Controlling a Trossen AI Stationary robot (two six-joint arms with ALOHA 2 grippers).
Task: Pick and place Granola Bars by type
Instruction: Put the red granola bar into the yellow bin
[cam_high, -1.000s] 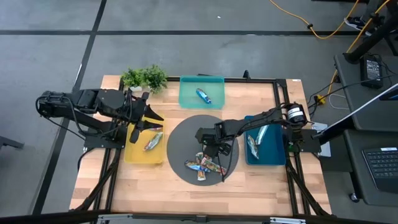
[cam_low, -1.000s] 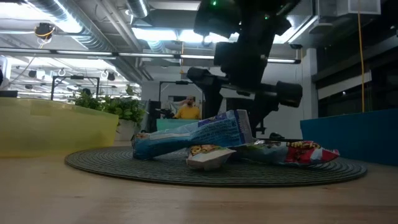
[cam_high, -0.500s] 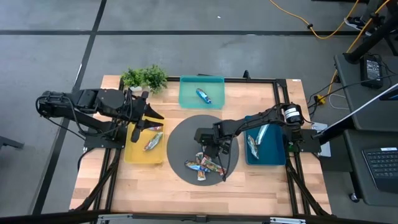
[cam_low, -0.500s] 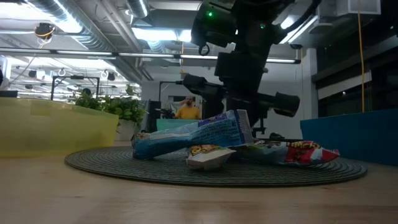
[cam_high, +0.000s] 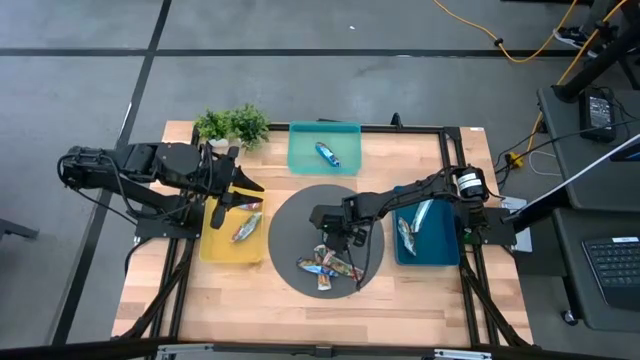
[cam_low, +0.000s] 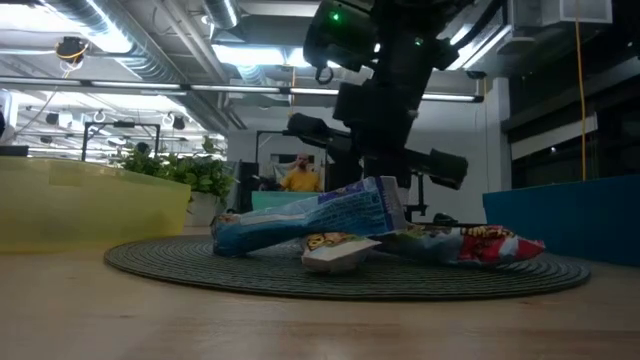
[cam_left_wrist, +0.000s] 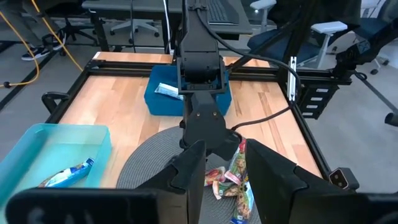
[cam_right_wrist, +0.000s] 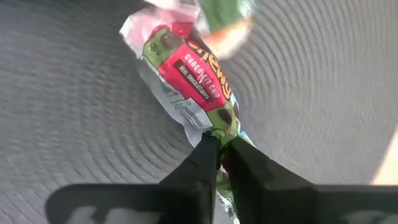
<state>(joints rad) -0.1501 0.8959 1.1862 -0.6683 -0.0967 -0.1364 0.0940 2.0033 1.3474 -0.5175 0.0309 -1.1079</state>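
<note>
Several granola bars (cam_high: 330, 265) lie heaped on the near part of a round grey mat (cam_high: 290, 225). In the low view a blue bar (cam_low: 310, 220) leans across the heap, with a red one (cam_low: 485, 243) beside it. My right gripper (cam_right_wrist: 221, 146) is down at the heap's far side (cam_high: 338, 240), shut on a red-and-green bar (cam_right_wrist: 189, 68). My left gripper (cam_left_wrist: 227, 171) hovers open over the far end of the yellow tray (cam_high: 215, 250), with nothing between its fingers. Two bars lie in that tray. My right gripper pinches the middle of the red-and-green bar between its two fingers. The fingers come from above, pointing down at the mat. The bar's body stretches away on both sides of the fingers and lies on the mat, one end against another wrapper (cam_right_wrist: 217, 18).
A teal tray (cam_high: 300, 160) at the table's far side holds a blue bar (cam_high: 327, 152). A dark-blue tray (cam_high: 440, 250) at the right holds silvery bars (cam_high: 412, 225). A potted plant (cam_high: 232, 125) stands at the far left corner, close to my left arm.
My right gripper has shifted a little toward the table's left and sunk lower over the mat. Its fingers have drawn together around the middle of the red-and-green bar. The heap has stayed where it was.
</note>
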